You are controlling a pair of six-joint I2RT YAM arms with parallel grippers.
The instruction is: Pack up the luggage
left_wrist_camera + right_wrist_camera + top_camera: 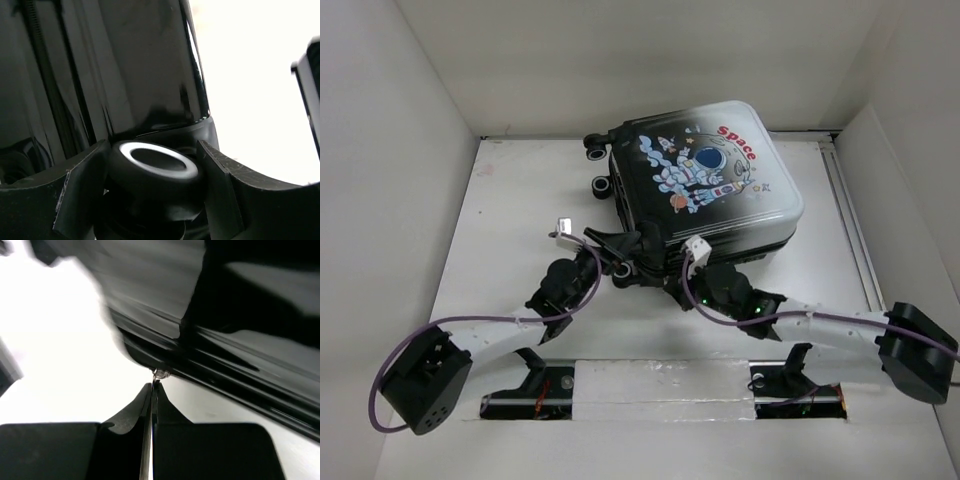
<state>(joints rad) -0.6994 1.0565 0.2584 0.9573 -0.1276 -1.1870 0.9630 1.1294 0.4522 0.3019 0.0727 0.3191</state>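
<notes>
Right hand (152,390) pinches zipper pull (159,373); left hand (150,175) clasps the luggage's (705,180) 7 o'clock wheel (152,160). I expect the tip-only pinch slipping.

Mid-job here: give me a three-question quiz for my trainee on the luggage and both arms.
1. True or false: the luggage lies open.
2. What sits between the jaws of the left gripper? A) a handle B) a wheel C) nothing
3. Fill in: the jaws of the right gripper are ____, their tips at a small metal tab on the luggage's edge.
Key: 1 false, it lies closed with the print up; 2 B; 3 shut.
</notes>
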